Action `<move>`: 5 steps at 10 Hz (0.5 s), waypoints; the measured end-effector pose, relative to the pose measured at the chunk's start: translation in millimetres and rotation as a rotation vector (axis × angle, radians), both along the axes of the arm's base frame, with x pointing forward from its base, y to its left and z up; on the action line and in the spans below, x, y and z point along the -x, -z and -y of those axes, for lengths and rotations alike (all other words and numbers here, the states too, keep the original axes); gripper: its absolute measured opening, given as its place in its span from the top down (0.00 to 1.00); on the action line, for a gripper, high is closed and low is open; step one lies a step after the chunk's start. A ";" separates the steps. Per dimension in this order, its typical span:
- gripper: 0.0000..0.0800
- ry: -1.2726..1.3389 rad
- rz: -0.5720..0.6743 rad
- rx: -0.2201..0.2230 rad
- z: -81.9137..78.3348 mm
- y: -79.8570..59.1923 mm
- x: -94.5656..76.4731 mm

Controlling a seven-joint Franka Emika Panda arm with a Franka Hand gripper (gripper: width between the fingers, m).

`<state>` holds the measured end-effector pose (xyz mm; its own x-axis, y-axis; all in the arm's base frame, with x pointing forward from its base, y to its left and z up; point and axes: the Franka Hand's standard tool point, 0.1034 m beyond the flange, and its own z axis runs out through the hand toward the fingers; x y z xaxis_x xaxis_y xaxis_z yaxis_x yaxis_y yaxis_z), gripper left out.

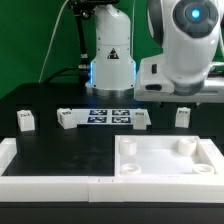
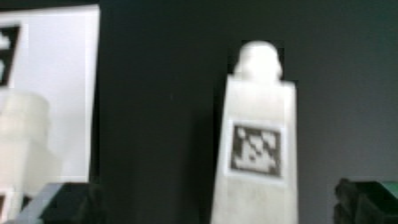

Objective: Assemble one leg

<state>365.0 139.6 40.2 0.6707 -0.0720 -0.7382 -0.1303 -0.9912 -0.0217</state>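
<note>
In the wrist view a white leg [image 2: 262, 150] with a round peg at its end and a black-and-white marker tag on its face lies between my two dark fingertips [image 2: 370, 198]. My gripper [image 2: 217, 205] is open, and the fingers stand apart on either side of the leg without touching it. In the exterior view several small white legs stand in a row on the black table: one at the far left [image 1: 25, 121], one beside it [image 1: 66, 118], one right of the middle [image 1: 141, 119] and one at the right [image 1: 182, 116]. The arm's white body hides my fingers there.
The marker board [image 1: 110, 116] lies in the middle of the row of legs. A large white square tray-like piece [image 1: 205, 160] with round corner holes lies at the front right. A white L-shaped wall [image 1: 40, 172] runs along the front left. Another white tagged part [image 2: 45, 90] shows beside the leg.
</note>
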 end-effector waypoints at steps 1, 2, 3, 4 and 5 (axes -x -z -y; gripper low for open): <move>0.19 0.001 -0.008 -0.002 -1.5 5.7 -0.8; 0.19 -0.001 0.000 -0.001 -3.5 7.4 -0.5; 0.19 -0.004 -0.004 0.000 -4.3 9.2 1.7; 0.19 -0.003 -0.006 0.000 -4.3 13.6 3.8; 0.19 0.000 -0.013 0.005 -4.9 16.4 6.3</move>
